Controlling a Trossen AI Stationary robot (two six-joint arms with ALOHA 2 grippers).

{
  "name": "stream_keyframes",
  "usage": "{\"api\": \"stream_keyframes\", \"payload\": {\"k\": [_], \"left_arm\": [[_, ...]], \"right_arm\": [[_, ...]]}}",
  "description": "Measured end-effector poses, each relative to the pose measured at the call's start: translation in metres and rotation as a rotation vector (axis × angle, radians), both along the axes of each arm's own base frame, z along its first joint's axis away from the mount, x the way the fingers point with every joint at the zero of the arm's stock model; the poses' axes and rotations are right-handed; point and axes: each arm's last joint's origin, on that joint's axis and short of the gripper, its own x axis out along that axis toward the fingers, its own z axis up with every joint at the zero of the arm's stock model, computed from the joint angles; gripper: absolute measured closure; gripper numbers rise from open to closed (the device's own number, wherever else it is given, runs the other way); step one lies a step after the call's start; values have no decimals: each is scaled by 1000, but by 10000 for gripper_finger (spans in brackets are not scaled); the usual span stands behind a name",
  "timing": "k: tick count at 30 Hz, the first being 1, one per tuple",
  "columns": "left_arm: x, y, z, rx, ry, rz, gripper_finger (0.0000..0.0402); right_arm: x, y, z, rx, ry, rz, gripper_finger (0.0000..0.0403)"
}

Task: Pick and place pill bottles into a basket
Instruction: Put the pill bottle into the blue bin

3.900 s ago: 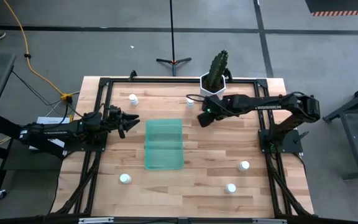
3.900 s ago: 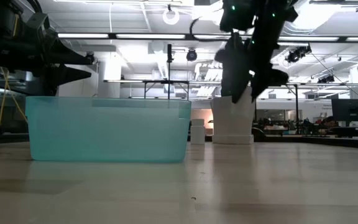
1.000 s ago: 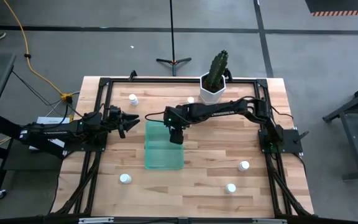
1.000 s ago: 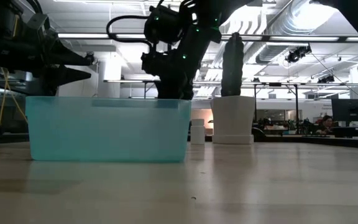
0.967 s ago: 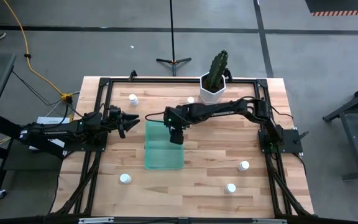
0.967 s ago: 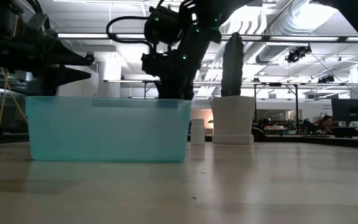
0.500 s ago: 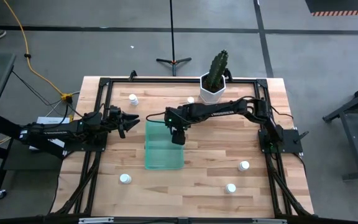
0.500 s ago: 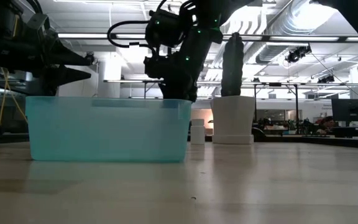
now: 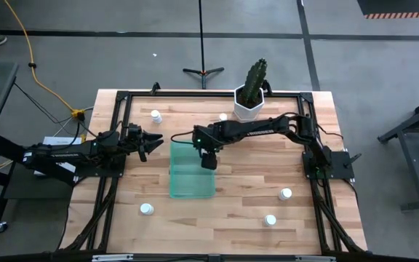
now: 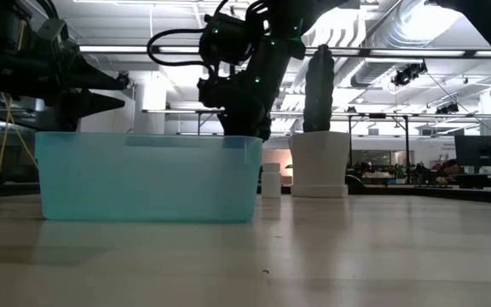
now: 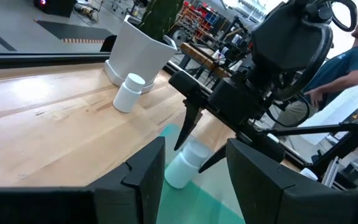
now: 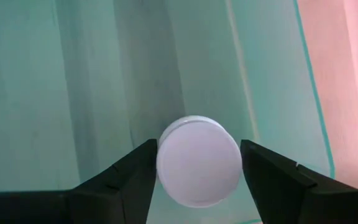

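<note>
My right gripper (image 9: pixel 208 159) reaches down into the far right part of the translucent green basket (image 9: pixel 189 182) and has opened to let go of a white pill bottle (image 12: pixel 197 160). In the left wrist view this bottle (image 11: pixel 184 165) is roughly upright between its fingers. The low view shows the gripper dipping behind the basket wall (image 10: pixel 147 175). My left gripper (image 9: pixel 156 141) hovers open and empty just left of the basket. Other bottles stand on the table at the far left (image 9: pixel 156 115), beside the cactus pot (image 9: pixel 223 116), at the near left (image 9: pixel 146 209) and at the near right (image 9: pixel 270 219) (image 9: pixel 286 193). My right gripper holds its two fingers open on either side of the bottle's cap end (image 12: pixel 165 163). The fingers come from above, pointing down. The bottle is roughly upright inside the basket walls. Whether its bottom touches the basket floor, I cannot tell.
A white hexagonal pot with a cactus (image 9: pixel 249 102) stands at the table's far edge, right of centre. Black frame rails run along the table's edges (image 9: pixel 195 94). A person shows in the room beyond the table (image 11: pixel 347 56).
My right gripper has moved well away from the table's right edge to above the basket and has opened to let go of the bottle.
</note>
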Motion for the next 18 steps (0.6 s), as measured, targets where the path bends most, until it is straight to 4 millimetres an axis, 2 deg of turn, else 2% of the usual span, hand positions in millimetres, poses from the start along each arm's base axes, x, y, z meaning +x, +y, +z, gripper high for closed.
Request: {"api": "stream_keyframes", "payload": {"k": [3,11,14,18], "left_arm": [[0,0,0,0,1,0,197],[0,0,0,0,3,0,197],[0,0,0,0,3,0,197],[0,0,0,0,4,0,197]], "right_arm": [[4,-2,12,-4,-26,-4,181],[17,-16,70,-35,-147,-18,182],[17,-28,91,-61,-186,-48,179],[11,-48,107,-75,-180,-94,179]]}}
